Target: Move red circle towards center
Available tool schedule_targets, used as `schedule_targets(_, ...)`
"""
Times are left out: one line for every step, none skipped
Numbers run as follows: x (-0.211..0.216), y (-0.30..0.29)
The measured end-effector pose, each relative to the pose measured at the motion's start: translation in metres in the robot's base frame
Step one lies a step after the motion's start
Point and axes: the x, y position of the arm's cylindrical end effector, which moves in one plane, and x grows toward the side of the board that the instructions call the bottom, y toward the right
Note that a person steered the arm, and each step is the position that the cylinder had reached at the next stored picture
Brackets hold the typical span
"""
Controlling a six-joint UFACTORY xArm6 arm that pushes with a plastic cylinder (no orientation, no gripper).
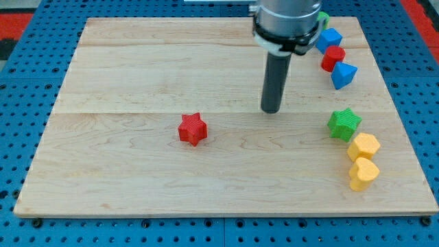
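Resting on the wooden tabletop (123, 68), my tip (271, 110) stands right of centre, apart from every block; it is a bare rod with no claw.

The red circle (333, 57) sits far right, touching a blue block (329, 38) and a blue block (343, 74).

A red star (193, 129) lies near centre-left.

A green star (343, 123) and two yellow blocks (363, 147) (363, 173) line the right edge.
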Motion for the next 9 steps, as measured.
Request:
schedule_targets(-0.016,0.091)
schedule_targets(-0.030,0.172)
schedule_targets(-0.078,0.184)
schedule_targets(-0.121,0.164)
schedule_targets(-0.126,0.147)
schedule_targets(-0.094,0.097)
schedule_targets(-0.101,0.053)
schedule_targets(-0.101,-0.005)
schedule_targets(-0.101,-0.029)
